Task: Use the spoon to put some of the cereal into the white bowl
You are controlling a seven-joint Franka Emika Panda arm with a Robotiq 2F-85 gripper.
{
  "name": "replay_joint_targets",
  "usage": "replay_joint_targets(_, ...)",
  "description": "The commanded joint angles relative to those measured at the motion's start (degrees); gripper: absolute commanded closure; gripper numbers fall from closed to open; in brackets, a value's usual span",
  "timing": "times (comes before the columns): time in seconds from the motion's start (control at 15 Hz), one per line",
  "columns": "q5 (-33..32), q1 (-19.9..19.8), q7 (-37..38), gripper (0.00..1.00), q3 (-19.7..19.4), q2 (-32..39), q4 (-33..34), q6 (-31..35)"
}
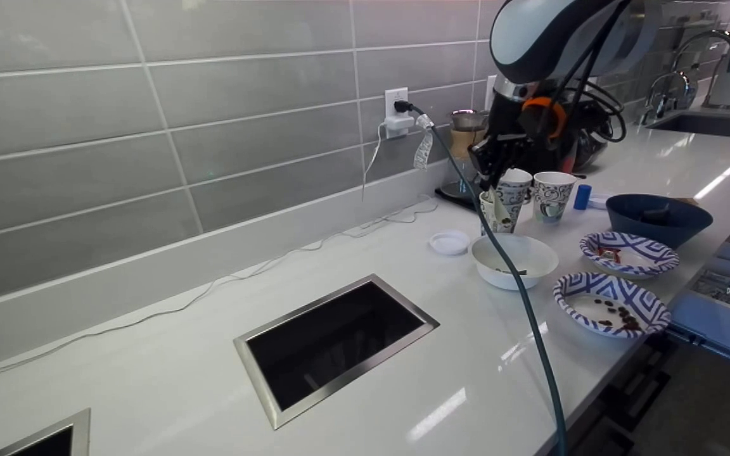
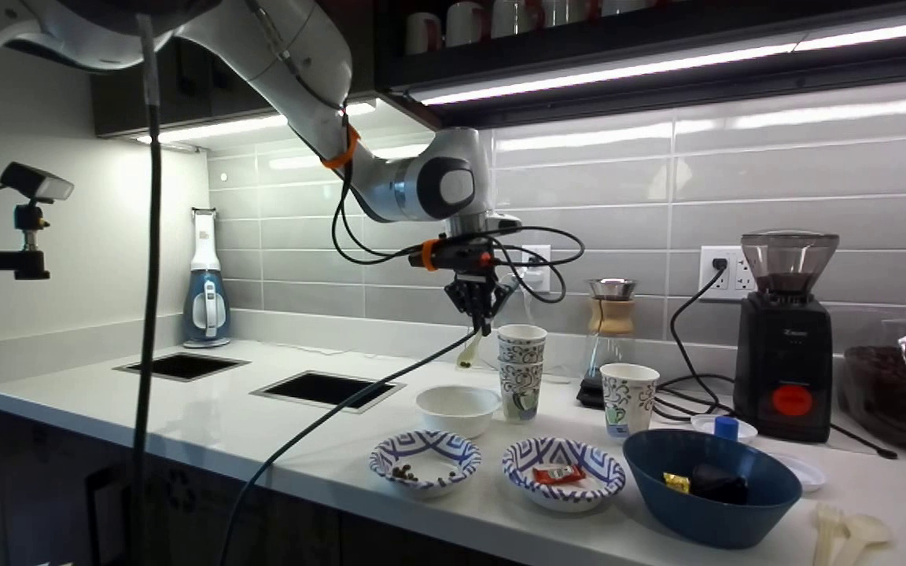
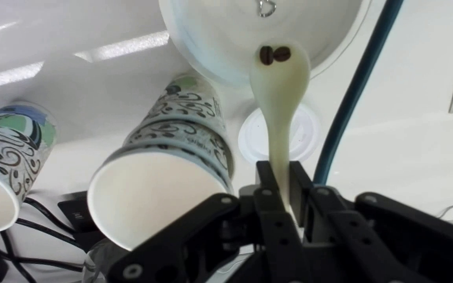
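Note:
My gripper (image 3: 280,173) is shut on the handle of a pale spoon (image 3: 279,94). Two dark brown pieces, like coffee beans, (image 3: 274,55) lie in the spoon's head. In the wrist view the head overlaps the near rim of the white bowl (image 3: 210,35). In an exterior view the spoon (image 2: 469,350) tilts downward, above the white bowl (image 2: 453,420) and apart from it. The white bowl (image 1: 488,269) holds a small dark shape that I cannot identify. More brown pieces (image 1: 625,316) lie in a blue-and-white patterned bowl (image 1: 571,310). The gripper (image 1: 490,180) is beside the stacked cups.
Stacked paper cups (image 2: 521,385) stand close beside the spoon and white bowl. Another cup (image 2: 630,397) stands further off. A thick cable (image 1: 530,304) crosses in front of the white bowl. A second patterned bowl (image 2: 524,481), a dark blue bowl (image 2: 705,511) and a white lid (image 1: 449,242) are nearby.

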Motion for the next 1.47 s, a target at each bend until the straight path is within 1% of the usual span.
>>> replay_joint_targets(0.0, 1.65, -1.47, -0.93, 0.97, 0.22, -5.49, -7.54, 4.64)
replay_joint_targets(0.07, 4.46, -2.58, -3.22, 0.97, 1.45, -6.23, -8.85, 6.11)
replay_joint_targets(0.2, 8.55, -3.62, -5.95, 0.97, 2.63, -7.09, -11.39, 11.00)
replay_joint_targets(0.33, 13.61, -4.77, -9.35, 0.97, 4.18, -7.72, -13.34, 13.47)
replay_joint_targets(0.53, 18.14, -6.03, -13.04, 0.97, 5.40, -8.47, -15.51, 16.19)
replay_joint_targets(0.8, 21.27, -7.45, -16.83, 0.97, 5.84, -9.05, -17.05, 18.63)
replay_joint_targets(1.0, 26.47, -9.28, -21.53, 0.97, 7.48, -9.08, -17.26, 19.32)
replay_joint_targets(1.13, 32.01, -10.94, -26.87, 0.97, 9.41, -8.86, -16.96, 19.15)
replay_joint_targets(1.4, 38.28, -12.35, -32.43, 0.97, 10.40, -8.89, -16.70, 17.84)
